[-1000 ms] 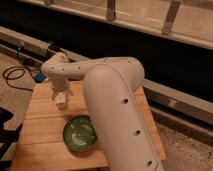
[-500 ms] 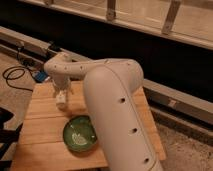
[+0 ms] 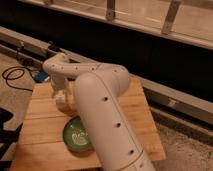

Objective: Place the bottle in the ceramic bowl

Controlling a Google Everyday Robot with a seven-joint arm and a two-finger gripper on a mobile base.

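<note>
Bottle [image 3: 62, 104] is right at the end effector [image 3: 59, 95], low over the counter [image 3: 136, 111], near the ceramic bowl [image 3: 70, 132]; can't tell the grip.

Arm [image 3: 107, 117]: thick tubular links, smooth off-white shell, rounded bulging joints. Small dark round holes dotted along links. Forearm link slimmer, same off-white. Gripper [image 3: 60, 98]: pale, small, at arm's end, low over far-left part of wooden table [image 3: 140, 109].
</note>
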